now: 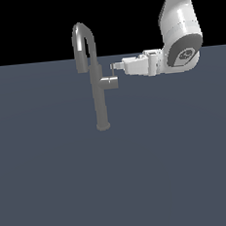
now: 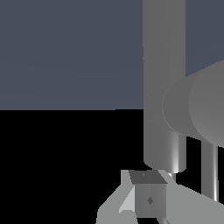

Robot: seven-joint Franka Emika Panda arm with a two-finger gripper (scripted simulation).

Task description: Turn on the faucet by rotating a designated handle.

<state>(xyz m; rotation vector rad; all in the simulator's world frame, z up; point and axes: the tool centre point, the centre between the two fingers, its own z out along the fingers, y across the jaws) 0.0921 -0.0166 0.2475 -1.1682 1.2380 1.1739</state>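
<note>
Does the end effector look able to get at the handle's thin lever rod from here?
Probably yes: the end effector sits right at the handle, beside the faucet, with nothing between them.

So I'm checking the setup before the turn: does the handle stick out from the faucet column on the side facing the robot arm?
Yes, the handle juts from the faucet toward the exterior view's right, where the tool is.

Seemingly brushed grey metal faucet (image 1: pixel 97 87)

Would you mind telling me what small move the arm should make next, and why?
Probably a short sideways push on the pin. In the exterior view the tool sits at the thin lever rod rising from the handle of the faucet. Whether it already touches the rod cannot be told, so ease in slowly.
</note>
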